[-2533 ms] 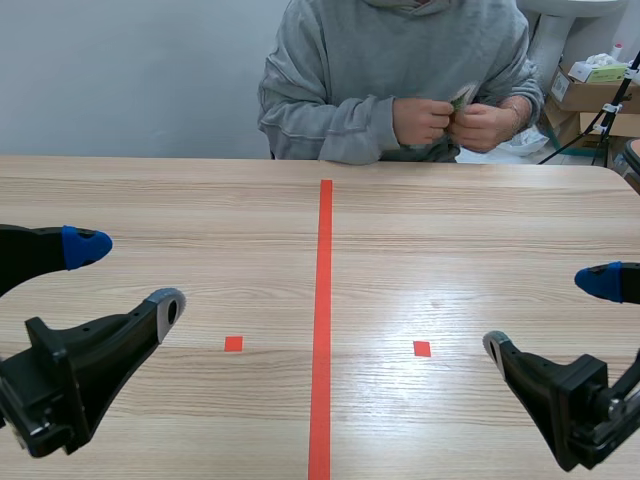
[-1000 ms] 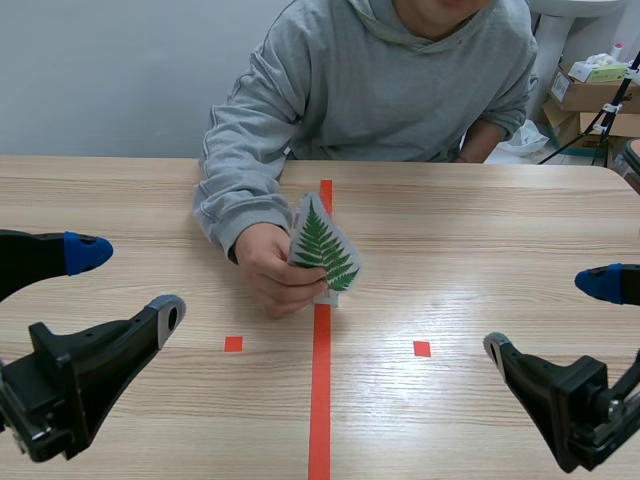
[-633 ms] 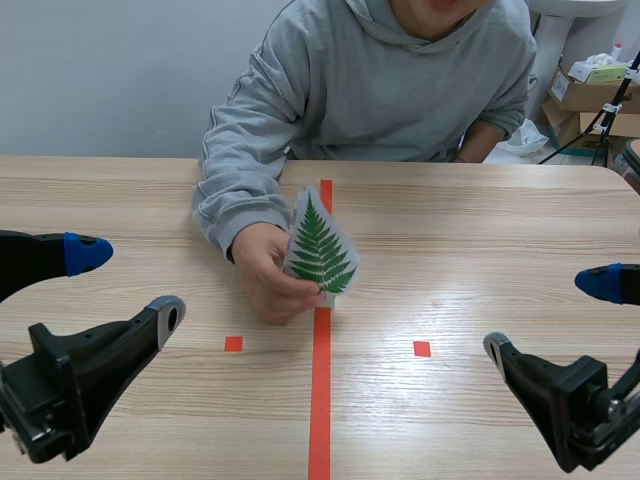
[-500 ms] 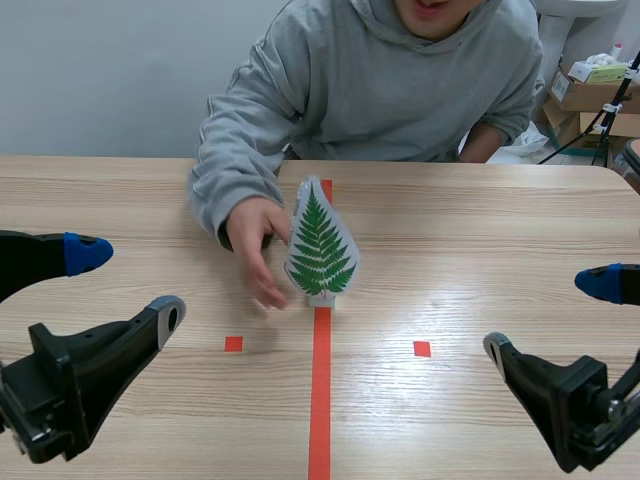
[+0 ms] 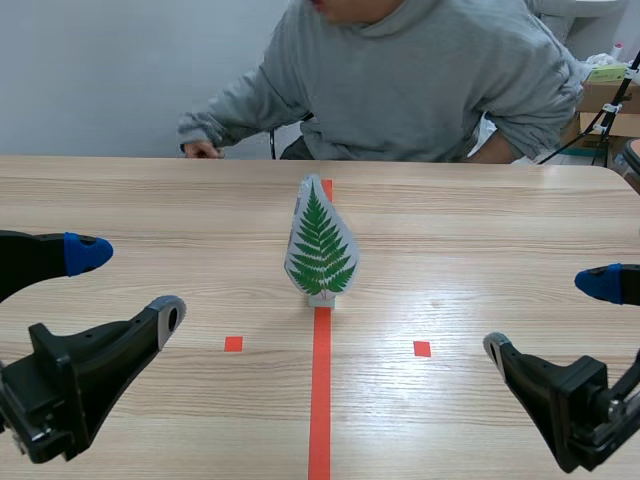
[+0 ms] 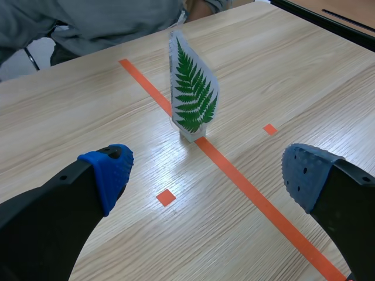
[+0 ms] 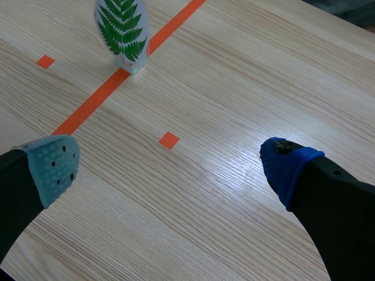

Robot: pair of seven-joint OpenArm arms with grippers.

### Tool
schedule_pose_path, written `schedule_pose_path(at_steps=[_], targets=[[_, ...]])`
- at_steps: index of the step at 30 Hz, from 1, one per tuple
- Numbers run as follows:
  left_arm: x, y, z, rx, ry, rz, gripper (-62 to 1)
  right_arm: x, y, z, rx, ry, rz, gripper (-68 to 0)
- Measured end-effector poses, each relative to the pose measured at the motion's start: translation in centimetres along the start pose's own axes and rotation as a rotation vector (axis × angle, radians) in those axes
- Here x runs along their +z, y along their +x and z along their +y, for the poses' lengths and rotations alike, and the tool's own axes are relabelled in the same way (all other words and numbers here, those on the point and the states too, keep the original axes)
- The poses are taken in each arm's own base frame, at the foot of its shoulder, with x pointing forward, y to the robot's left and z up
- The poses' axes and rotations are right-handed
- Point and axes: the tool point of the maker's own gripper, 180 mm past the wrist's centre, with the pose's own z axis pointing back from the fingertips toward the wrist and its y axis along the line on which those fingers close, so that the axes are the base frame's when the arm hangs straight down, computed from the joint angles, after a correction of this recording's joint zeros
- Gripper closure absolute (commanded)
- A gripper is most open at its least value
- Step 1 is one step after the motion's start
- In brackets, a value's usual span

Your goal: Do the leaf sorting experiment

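light wooden table [image 5: 480, 230] with a grey wall behind it, pretty plain setup. closest in, the left gripper [image 5: 125, 282] sits low on its own side with its fingers spread wide and nothing between them. one tip has a blue pad [image 6: 111, 172] and the other a greyish dotted one. the right gripper [image 5: 548, 315] mirrors it on the other side, also spread wide and holding nothing.

an orange-red tape line [image 5: 320, 400] runs away from the robot between the two grippers. a small square mark [image 5: 233, 343] lies just ahead of the left gripper's inner finger, and another square mark [image 5: 422, 348] lies ahead of the right one.

a bit further out, ahead of both grippers and well apart from them, is the leaf card [image 5: 320, 250]. it's a pale cutout shaped like a leaf, rounded toward the bottom and pointed at the top. a dark green fern frond is printed on it, with a middle stem and lots of little side leaflets. it stands upright in a small pale base right on the tape line. from the left wrist view the leaf card [image 6: 193, 99] is ahead of the gap between the fingers, and from the right wrist view [image 7: 122, 29] it's ahead and off toward the grey-green pad's side.

past that, a person [image 5: 430, 90] in a grey hoodie sits at the far edge with one hand [image 5: 203, 150] at the table's rim. cardboard boxes [image 5: 590, 95] are behind them.
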Motion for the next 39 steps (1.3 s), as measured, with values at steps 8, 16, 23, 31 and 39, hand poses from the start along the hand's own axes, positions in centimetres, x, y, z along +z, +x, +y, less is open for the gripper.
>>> schedule_pose_path(at_steps=[8, 16, 23, 31, 39], targets=[[0.0, 0.0, 0.0, 0.000, 0.000, 0.000, -54.2, 0.0, 0.0, 0.0, 0.000, 0.000, 0.000, -64.2], [0.0, 0.0, 0.0, 0.000, 0.000, 0.000, -54.2, 0.0, 0.0, 0.0, 0.000, 0.000, 0.000, -64.2], [0.0, 0.0, 0.0, 0.000, 0.000, 0.000, -54.2, -0.1, -1.3, -0.2, 0.017, -0.004, 0.083, -64.2], [0.0, 0.0, 0.0, 0.000, 0.000, 0.000, -54.2, -1.9, -0.1, -3.1, 0.101, -0.061, 0.121, -64.2], [0.0, 0.0, 0.0, 0.000, 0.000, 0.001, -54.2, -6.8, -0.3, -7.2, 0.128, -0.036, 0.124, -64.2]])
